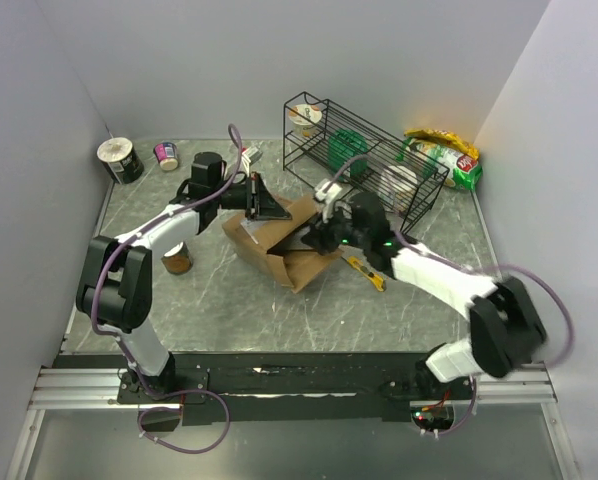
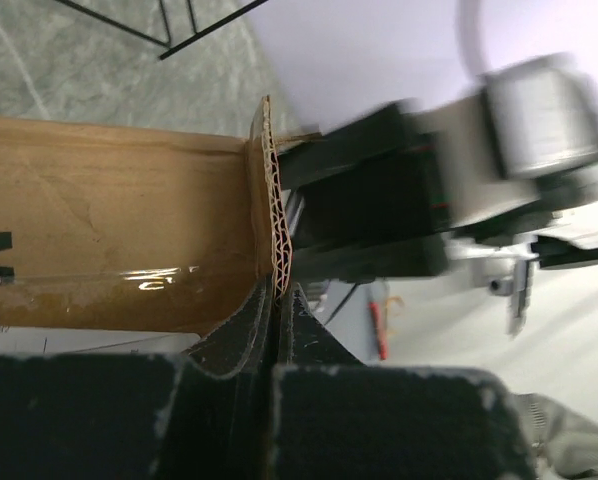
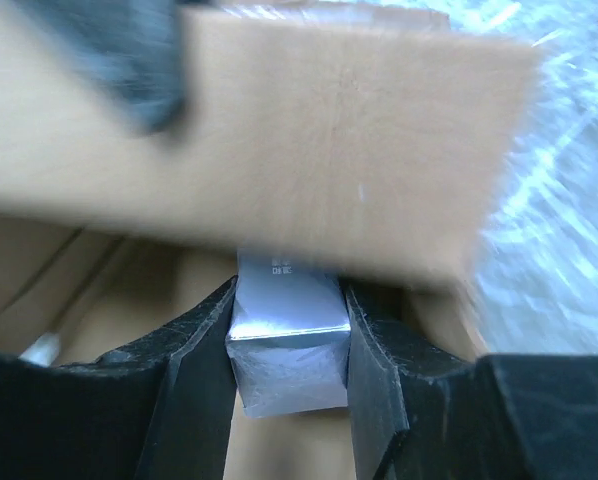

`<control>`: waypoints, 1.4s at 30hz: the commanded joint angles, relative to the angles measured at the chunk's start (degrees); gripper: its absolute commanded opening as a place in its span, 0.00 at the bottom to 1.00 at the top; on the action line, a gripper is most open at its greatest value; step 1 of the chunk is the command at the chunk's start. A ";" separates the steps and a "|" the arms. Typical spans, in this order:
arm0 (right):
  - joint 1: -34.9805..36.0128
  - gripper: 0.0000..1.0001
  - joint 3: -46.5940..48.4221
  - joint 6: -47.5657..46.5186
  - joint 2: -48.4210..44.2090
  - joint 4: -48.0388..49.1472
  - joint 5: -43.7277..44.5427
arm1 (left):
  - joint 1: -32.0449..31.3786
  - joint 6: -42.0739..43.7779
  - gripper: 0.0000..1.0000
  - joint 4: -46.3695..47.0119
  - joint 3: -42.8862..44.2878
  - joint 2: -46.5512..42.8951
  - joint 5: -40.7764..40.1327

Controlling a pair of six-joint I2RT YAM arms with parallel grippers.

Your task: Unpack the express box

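Observation:
The express box (image 1: 267,243), brown cardboard, lies open in the middle of the table with its flaps spread. My left gripper (image 1: 265,205) is shut on the corrugated edge of a raised flap (image 2: 275,230), its jaws pinched together at the flap's end (image 2: 282,295). My right gripper (image 1: 316,238) reaches into the box opening from the right. In the right wrist view it (image 3: 288,289) is shut on a small silvery-white carton (image 3: 287,335) with tiny print, held under a cardboard flap (image 3: 329,130). The right arm shows blurred in the left wrist view (image 2: 459,180).
A black wire rack (image 1: 364,160) with cups and a green item stands behind the box. Snack bags (image 1: 444,155) lie at the back right. A yellow utility knife (image 1: 367,273) lies right of the box. A brown cup (image 1: 177,258), a tin (image 1: 120,158) and a small cup (image 1: 166,155) stand left.

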 commanded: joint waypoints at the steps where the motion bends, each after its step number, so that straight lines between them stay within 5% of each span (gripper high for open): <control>1: -1.49 0.13 1.81 -3.55 -16.77 -14.98 -6.08 | 0.90 11.52 0.01 -10.87 3.15 0.07 -2.61; 4: -1.66 0.13 4.87 -6.01 -24.34 -24.82 -8.89 | 2.92 7.85 0.01 -5.98 4.12 1.03 1.50; 8: -1.84 0.12 8.22 -10.75 -30.96 -35.56 -6.63 | 6.09 -7.97 0.01 10.29 4.64 2.53 6.44; 17: -4.30 0.13 9.11 -19.28 -36.51 -47.37 -8.01 | 11.71 -28.28 0.01 26.92 11.85 7.79 12.50; 24: -4.74 0.16 1.29 -16.48 -30.38 -35.44 -9.77 | 14.00 -37.26 0.01 34.21 9.41 12.28 13.56; 30: -4.74 0.19 2.43 -13.05 -17.64 -22.16 -15.13 | 15.50 -31.04 0.06 25.65 11.40 13.60 12.51; 32: -4.74 0.24 2.61 -15.41 -15.86 -21.88 -16.54 | 15.76 -27.52 0.13 23.15 11.94 13.43 11.98; 35: -4.65 0.41 0.33 -21.39 -15.32 -23.98 -16.99 | 16.37 -22.68 0.42 18.23 12.82 12.73 11.63; 38: -4.74 0.59 -3.01 -23.51 -16.73 -25.31 -13.74 | 16.73 -18.29 1.00 14.54 14.14 12.55 11.54; 42: -4.74 0.77 -3.20 -23.69 -18.22 -28.29 -12.33 | 17.26 -14.77 0.96 11.29 17.64 12.64 11.01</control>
